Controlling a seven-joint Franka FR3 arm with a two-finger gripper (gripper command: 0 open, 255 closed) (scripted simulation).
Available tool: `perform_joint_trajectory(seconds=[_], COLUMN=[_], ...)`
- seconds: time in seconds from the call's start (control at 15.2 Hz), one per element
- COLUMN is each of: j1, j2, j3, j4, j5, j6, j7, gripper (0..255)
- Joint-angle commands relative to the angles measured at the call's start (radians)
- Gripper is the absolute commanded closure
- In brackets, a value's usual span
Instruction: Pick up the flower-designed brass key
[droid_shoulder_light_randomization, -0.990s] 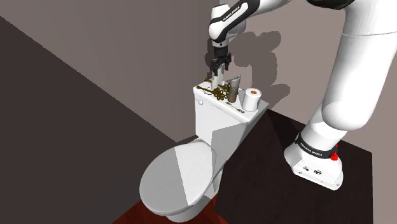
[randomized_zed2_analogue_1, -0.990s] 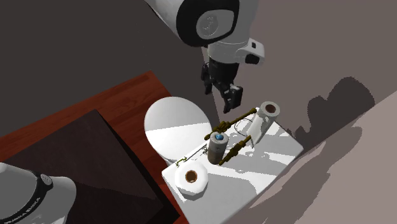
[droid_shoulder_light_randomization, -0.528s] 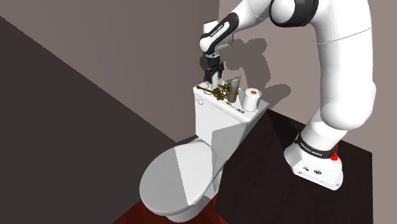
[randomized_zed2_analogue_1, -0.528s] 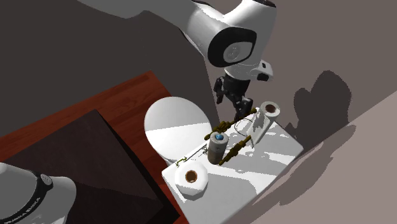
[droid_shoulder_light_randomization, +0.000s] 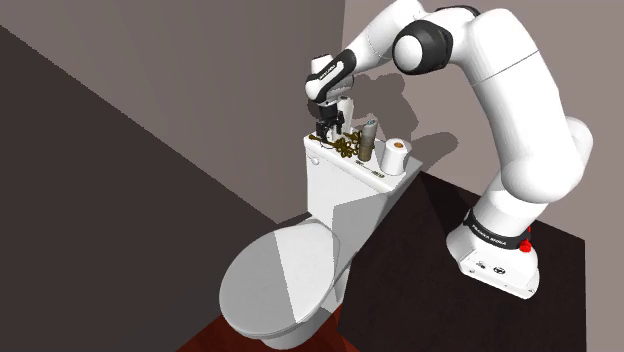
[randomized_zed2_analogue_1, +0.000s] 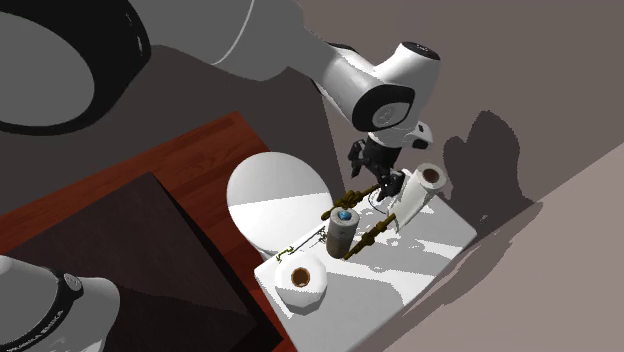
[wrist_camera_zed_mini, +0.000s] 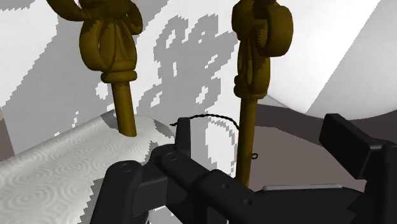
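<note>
Room: bathroom corner, grey-brown walls, red-brown wood floor (randomized_zed2_analogue_1: 200, 150). White toilet (droid_shoulder_light_randomization: 275, 285), seat lid down.
Work surface: white tank lid (randomized_zed2_analogue_1: 440, 235). On it: paper roll (randomized_zed2_analogue_1: 302, 280), second roll (randomized_zed2_analogue_1: 428, 178), grey cylinder (randomized_zed2_analogue_1: 342, 232), two brass keys.
Writing: white lettering on dark band at arm base (droid_shoulder_light_randomization: 493, 238), too small to read.
Task key (wrist_camera_zed_mini: 249, 95): flat on lid nr bowl-side edge, long axis along lid's length, bow at far end from me. Other key (wrist_camera_zed_mini: 108, 51) alongside.
My pincer (wrist_camera_zed_mini: 261, 137): fingers apart, straddling task key's shaft. No contact seen.

The key (wrist_camera_zed_mini: 253, 76) looks like dull brass, the paper roll (wrist_camera_zed_mini: 51, 181) embossed, the toilet tank (droid_shoulder_light_randomization: 345, 188) smooth.
</note>
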Motion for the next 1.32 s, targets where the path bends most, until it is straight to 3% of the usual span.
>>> perform_joint_trajectory(seconds=[0.0,0.4,0.46,1.25], j1=[-0.002,-0.005,-0.005,-0.002], j2=[0.025,0.060,0.059,0.030], j3=[0.002,0.006,0.006,0.003], j4=[0.011,0.022,0.021,0.012], j5=[0.002,0.005,0.005,0.003], j6=[0.013,0.038,0.038,0.017], j7=[0.001,0.002,0.001,0.001], gripper=[0,0,255,255])
